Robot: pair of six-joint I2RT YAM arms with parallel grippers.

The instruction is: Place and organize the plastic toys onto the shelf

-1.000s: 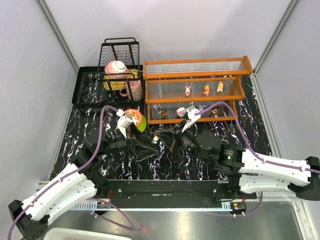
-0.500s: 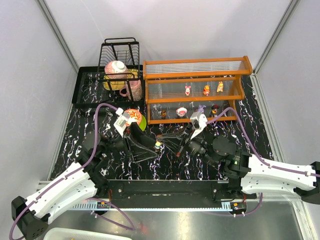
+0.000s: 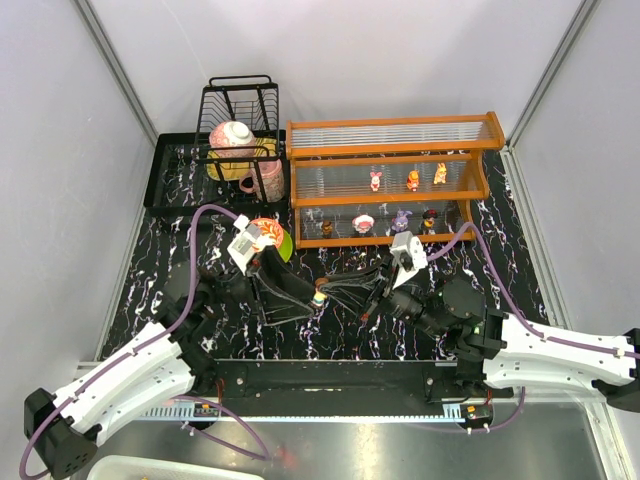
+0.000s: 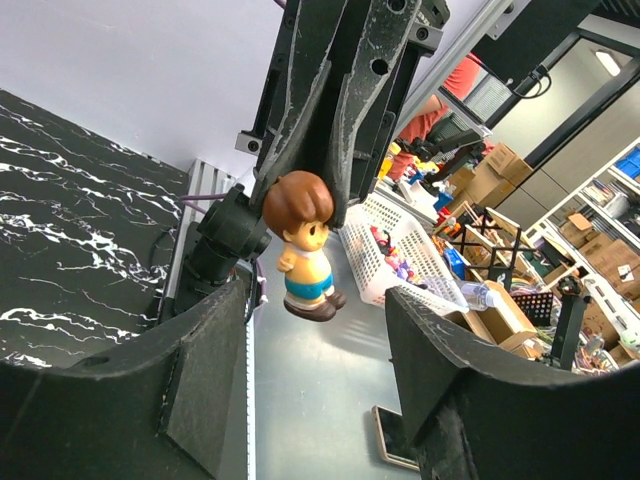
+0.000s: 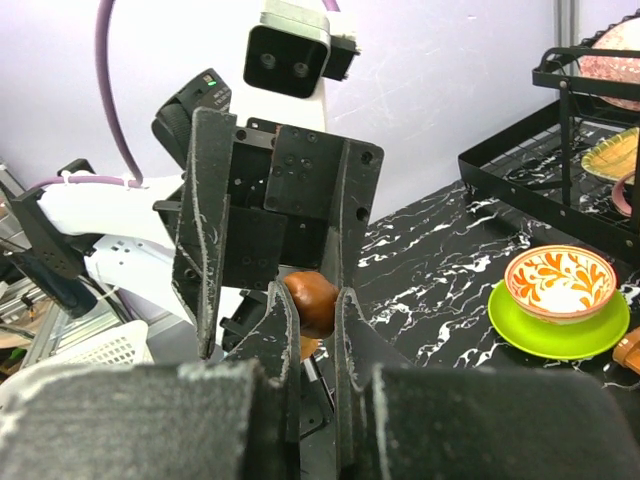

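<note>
Handover, by the look of it, above the black marbled table (image 3: 340, 335): the right gripper (image 5: 314, 296) is clamped on the brown-haired head of a plastic toy (image 4: 303, 243), a small boy whose body hangs feet-down past the fingertips. The left gripper (image 4: 312, 325) faces it head-on, spread wide, its fingers (image 4: 470, 380) flanking the toy with a gap showing on both sides. From overhead the toy is too small to confirm that. The toy's long axis runs across the left gripper's closing line, so a squeeze would probably catch the torso. The shelf (image 3: 385, 198) stands just beyond, on the right arm's side, with other toys (image 3: 412, 180) spaced along two tiers and room between them.
</note>
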